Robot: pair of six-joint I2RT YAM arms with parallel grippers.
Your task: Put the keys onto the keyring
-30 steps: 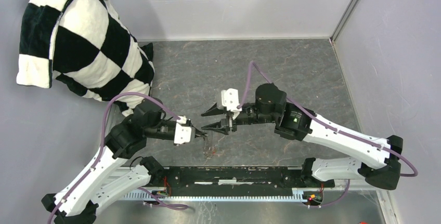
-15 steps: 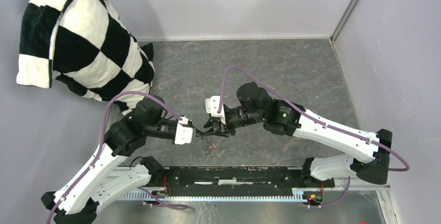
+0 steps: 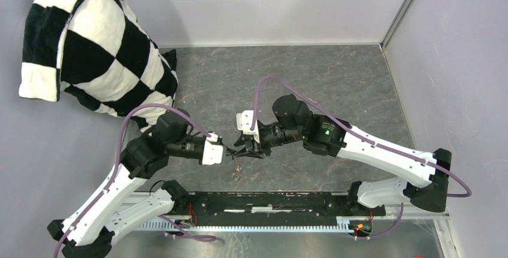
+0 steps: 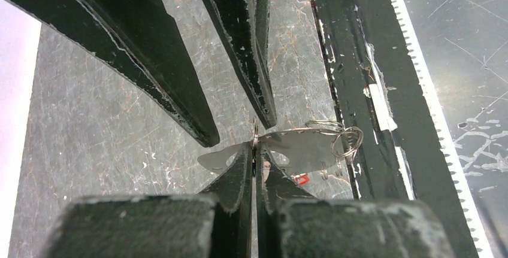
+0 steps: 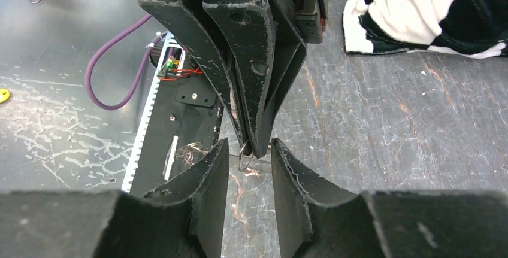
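My left fingers (image 4: pixel 238 177) pressed together, pinching thin keyring (image 4: pixel 254 141) at tips, I judge to steady loop for threading; silver key (image 4: pixel 293 149), red tag (image 4: pixel 301 179) beside it, just beyond those tips; my right fingers (image 5: pixel 203 192) part spread, one each side of left tips, gripping nothing; likely lining up on key.

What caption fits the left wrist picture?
Left gripper pinching the keyring, silver key beyond, right gripper open close by.

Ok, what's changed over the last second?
The right claw dropped, turned beside the left claw and narrowed; its open jaws now flank that claw's tip. Nothing was taken or let go. The left claw stayed put, shut on the keyring, a silver key beside it.
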